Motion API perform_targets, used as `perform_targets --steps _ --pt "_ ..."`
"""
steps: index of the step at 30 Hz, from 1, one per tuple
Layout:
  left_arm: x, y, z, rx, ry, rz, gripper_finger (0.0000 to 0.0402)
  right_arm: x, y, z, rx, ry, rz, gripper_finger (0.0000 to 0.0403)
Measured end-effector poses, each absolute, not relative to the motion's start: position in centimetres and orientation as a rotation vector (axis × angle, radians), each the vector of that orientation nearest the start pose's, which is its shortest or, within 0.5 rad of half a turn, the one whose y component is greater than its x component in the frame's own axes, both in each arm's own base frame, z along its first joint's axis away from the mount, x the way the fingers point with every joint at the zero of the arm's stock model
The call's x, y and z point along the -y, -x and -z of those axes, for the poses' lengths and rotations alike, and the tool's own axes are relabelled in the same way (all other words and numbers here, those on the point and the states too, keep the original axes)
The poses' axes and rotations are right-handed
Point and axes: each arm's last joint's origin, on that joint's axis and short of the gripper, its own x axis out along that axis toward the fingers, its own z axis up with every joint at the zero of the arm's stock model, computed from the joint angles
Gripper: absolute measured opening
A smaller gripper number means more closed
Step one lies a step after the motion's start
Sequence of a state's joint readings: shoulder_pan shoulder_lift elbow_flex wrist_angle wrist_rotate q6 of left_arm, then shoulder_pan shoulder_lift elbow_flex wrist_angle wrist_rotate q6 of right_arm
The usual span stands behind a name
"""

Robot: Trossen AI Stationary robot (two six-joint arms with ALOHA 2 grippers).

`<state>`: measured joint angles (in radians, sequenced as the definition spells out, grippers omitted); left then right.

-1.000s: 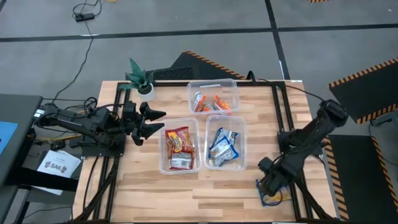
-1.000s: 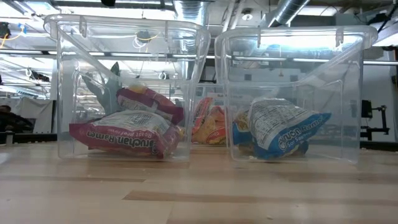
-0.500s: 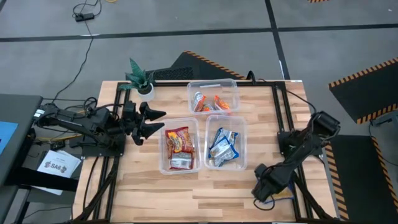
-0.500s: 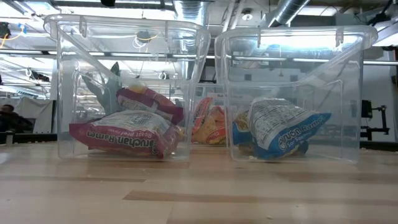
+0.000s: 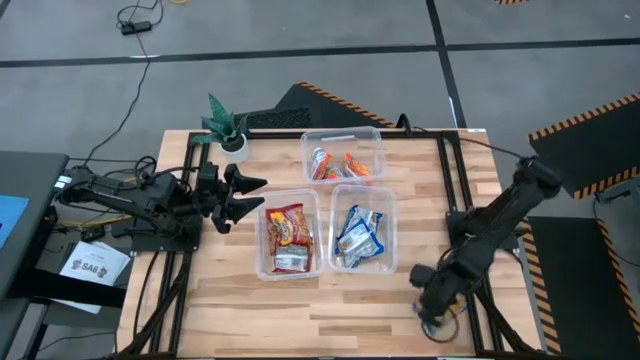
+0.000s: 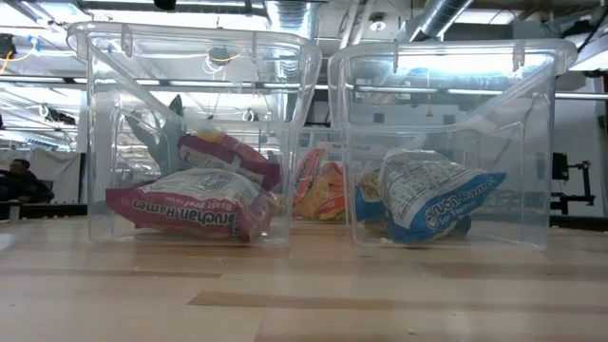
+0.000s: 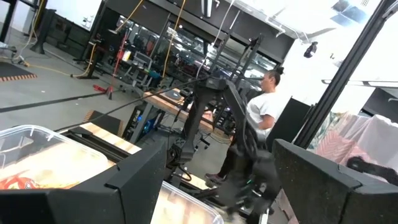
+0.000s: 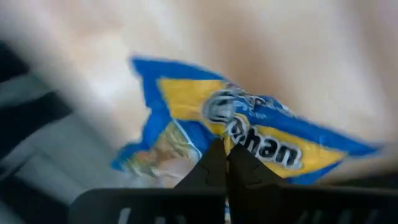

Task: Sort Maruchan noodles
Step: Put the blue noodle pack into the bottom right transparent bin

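Note:
A yellow-and-blue Maruchan noodles packet (image 8: 249,134) lies at the table's near right corner. My right gripper (image 5: 430,303) stands over it and hides most of it in the high view; it is shut on it (image 8: 225,160). Red packets (image 5: 288,232) lie in the near left clear bin, blue-and-white ones (image 5: 360,235) in the near right bin, orange ones (image 5: 340,165) in the far bin. My left gripper (image 5: 252,197) waits open at the table's left edge, beside the red packets' bin. My right gripper pinches the yellow-and-blue packet's printed face (image 8: 239,144) between its two fingertips, near the middle of the wrapper. The fingers come from above, pointing down. Whether the packet is lifted off the table I cannot tell.
The three clear bins (image 5: 372,135) stand together mid-table; in the low view two of them (image 6: 95,142) fill the picture. A small potted plant (image 5: 226,124) stands at the far left corner. Bare wood lies along the near edge. A person (image 6: 17,180) shows in the room beyond.
My right arm has dipped toward the table's near left over the yellow-and-blue packet and swung back a little to the right. Its gripper has shut on the packet, which showed beside the fingers before and is now mostly hidden under them.

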<state>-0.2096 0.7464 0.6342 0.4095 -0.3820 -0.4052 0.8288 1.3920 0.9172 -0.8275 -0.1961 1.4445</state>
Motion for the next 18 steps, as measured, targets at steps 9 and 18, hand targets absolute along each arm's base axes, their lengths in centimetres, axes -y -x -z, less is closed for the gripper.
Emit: perform_targets --steps 9,18 --pt "2.4 -16.5 -34.3 0.316 0.489 -0.111 0.0281 -18.3 -18.5 -30.1 -0.950 -1.026 -0.505 0.0006" --pt "2.4 -16.5 -34.3 0.317 0.490 -0.111 0.0281 -11.6 -23.9 -34.3 -0.179 -0.734 -0.365 0.0005"
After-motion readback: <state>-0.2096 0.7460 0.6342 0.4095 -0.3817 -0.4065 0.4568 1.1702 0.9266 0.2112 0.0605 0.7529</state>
